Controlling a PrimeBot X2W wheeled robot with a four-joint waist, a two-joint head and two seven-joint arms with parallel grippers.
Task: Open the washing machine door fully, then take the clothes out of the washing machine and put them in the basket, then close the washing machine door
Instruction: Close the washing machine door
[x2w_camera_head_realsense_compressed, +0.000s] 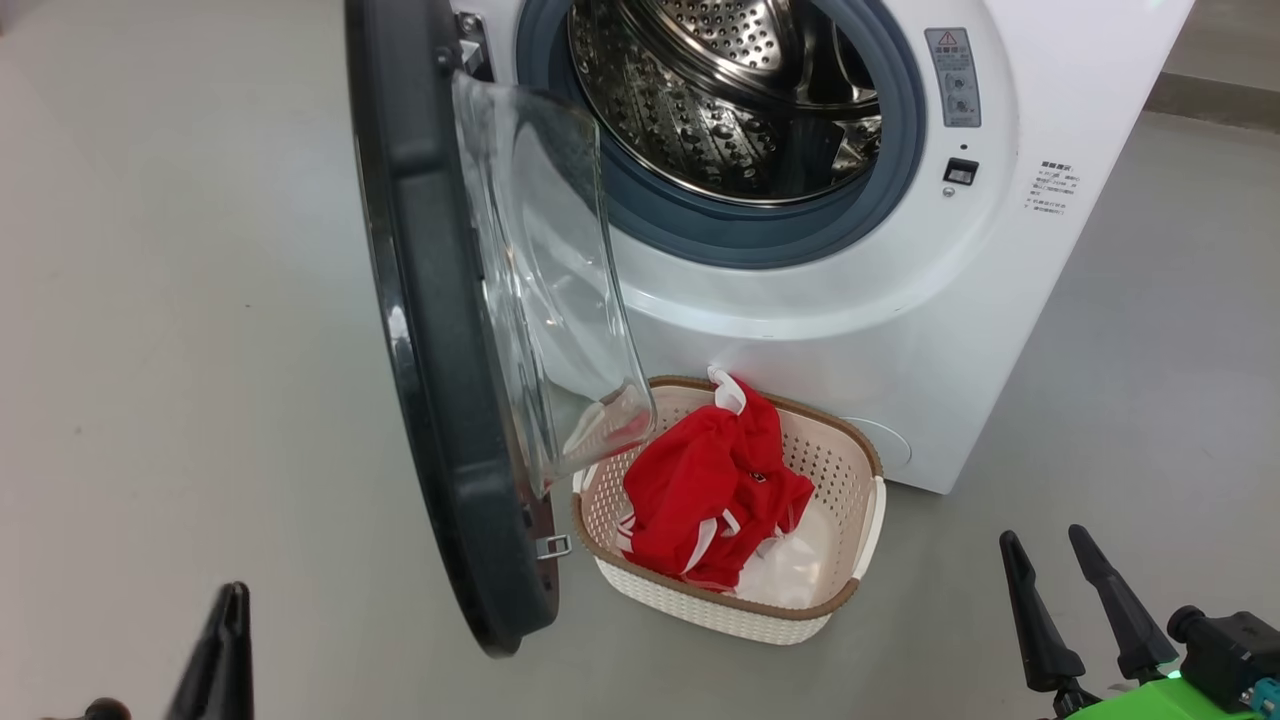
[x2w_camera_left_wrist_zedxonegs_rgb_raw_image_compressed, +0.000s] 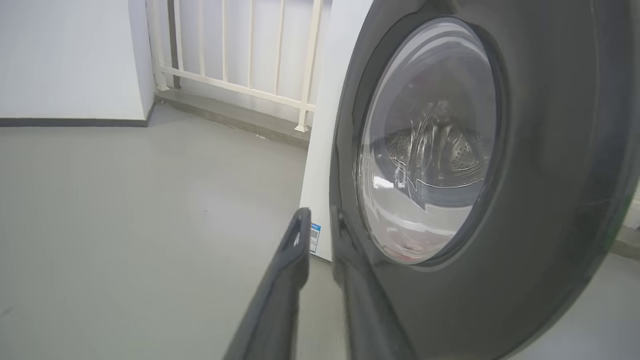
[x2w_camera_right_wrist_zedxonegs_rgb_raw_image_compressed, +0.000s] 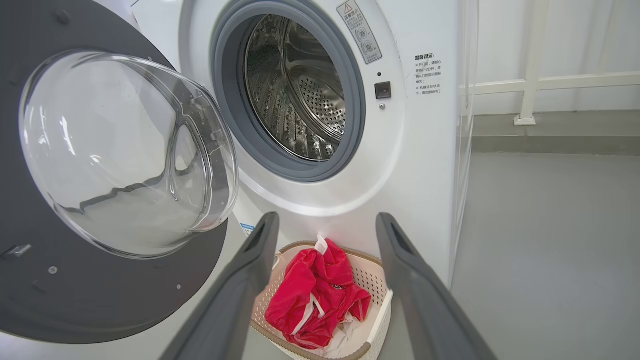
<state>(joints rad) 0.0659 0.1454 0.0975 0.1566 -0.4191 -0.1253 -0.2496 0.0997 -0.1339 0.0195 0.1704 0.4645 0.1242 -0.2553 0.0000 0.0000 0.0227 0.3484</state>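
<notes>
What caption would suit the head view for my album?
Door open, drum looks empty, clothes in the basket.

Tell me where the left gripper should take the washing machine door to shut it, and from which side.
Take the washing machine door by its black rim at the free edge near the latch, farthest from the hinge. Come from the outer face, the robot's left, where the left gripper sits. The glass bowl bulging off the inner face looks too smooth.

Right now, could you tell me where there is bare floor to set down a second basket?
Bare floor lies left of the washing machine door, and right of the basket, ahead of the right gripper. Crowded: the wedge between door and washing machine, where the basket sits.
</notes>
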